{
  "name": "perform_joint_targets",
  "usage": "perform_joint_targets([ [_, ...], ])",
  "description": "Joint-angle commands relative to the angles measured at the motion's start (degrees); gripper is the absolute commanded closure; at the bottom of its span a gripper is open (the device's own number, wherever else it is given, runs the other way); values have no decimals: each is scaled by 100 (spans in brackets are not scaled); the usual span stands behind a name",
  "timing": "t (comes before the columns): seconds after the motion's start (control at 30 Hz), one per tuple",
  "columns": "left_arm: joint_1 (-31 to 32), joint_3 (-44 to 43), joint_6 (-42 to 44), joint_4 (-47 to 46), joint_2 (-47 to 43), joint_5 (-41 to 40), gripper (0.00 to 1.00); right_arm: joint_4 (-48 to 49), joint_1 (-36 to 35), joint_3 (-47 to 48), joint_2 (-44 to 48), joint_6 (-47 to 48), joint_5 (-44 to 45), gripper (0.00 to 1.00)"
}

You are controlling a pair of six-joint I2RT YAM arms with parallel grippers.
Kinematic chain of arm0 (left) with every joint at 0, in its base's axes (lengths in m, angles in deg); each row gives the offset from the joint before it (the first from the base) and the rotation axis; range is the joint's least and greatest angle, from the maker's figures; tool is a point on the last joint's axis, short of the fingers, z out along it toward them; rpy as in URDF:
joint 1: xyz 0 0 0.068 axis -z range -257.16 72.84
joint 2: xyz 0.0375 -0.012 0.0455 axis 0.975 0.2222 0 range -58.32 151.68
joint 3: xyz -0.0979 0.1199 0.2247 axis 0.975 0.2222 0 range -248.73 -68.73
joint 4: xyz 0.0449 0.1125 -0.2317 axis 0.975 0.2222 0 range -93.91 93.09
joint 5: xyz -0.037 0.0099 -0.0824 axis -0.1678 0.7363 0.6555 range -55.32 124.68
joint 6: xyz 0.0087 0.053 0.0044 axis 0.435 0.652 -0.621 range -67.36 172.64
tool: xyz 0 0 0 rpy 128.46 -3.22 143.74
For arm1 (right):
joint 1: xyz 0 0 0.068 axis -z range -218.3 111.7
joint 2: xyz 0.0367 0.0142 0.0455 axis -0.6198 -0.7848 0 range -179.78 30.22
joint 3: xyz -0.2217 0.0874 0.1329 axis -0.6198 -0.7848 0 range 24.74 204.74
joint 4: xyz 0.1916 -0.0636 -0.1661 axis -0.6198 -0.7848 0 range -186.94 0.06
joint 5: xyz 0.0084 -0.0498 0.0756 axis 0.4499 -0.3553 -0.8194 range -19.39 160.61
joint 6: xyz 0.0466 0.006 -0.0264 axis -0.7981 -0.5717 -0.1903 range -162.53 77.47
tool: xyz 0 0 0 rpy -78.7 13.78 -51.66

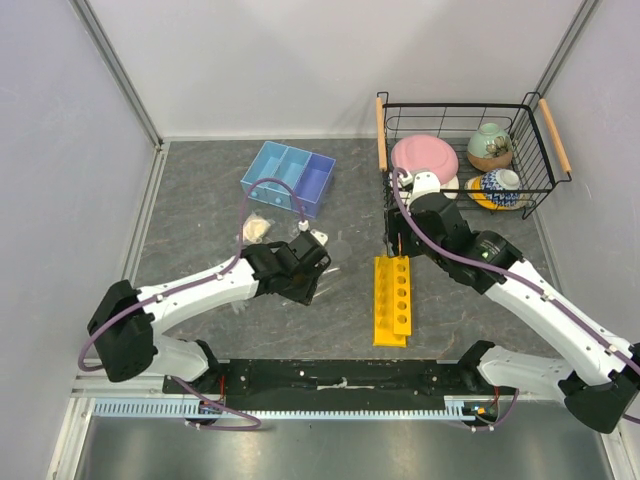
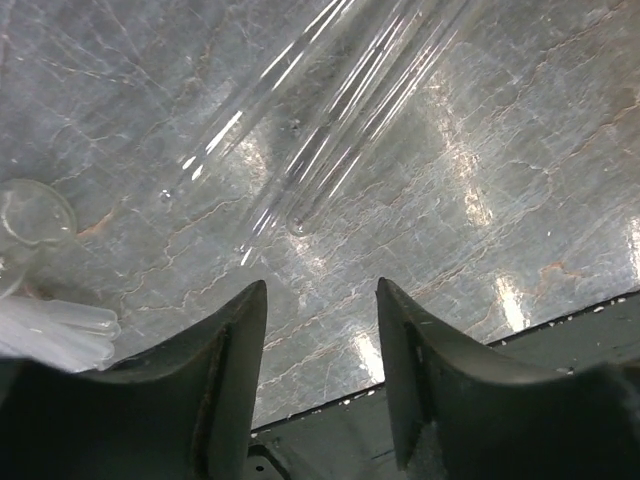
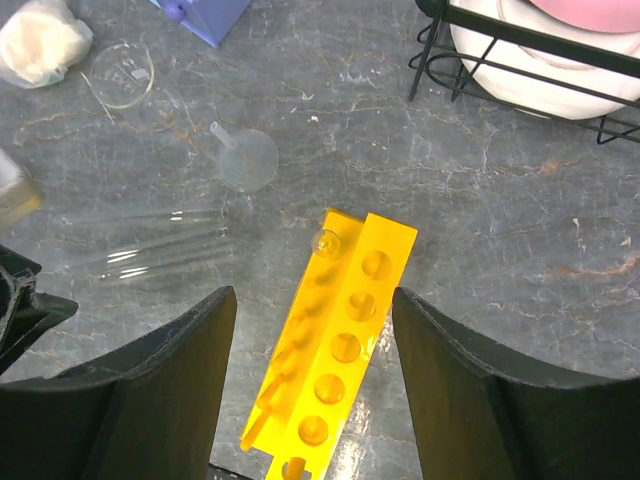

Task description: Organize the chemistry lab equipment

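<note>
Spread fingers (image 2: pixel 232 345) of the left gripper (image 2: pixel 320 295) hover over loose test tubes (image 2: pixel 330 130) to pinch one; right gripper (image 3: pixel 312 300), also spread, overhangs the yellow rack (image 3: pixel 352 327), seemingly part-filled.

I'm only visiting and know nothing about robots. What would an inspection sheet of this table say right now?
Surface: grey veined table, no spills seen.
Job's things: yellow rack with one tube apparently standing in an end hole; other tubes lying loose; funnel, beaker, cream lump and blue tray on the table.
Clutter: wire basket holding a pink plate and bowls.
Grippers: left gripper open above the loose tubes; right gripper open above the rack.
Cables: a purple cable arcs along each arm.
Surroundings: pale walls with metal framing; nothing else seen.
</note>
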Motion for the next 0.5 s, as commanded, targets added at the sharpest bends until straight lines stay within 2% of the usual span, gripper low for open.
perform_joint_targets([
  [0.0,91,129,-200,-582,239,3,51,-135,-39,-107,201,122,-42,29],
  [0.47,258,86,-156,-996,1189,-101,58,-170,-38,-291,553,290,37,28],
])
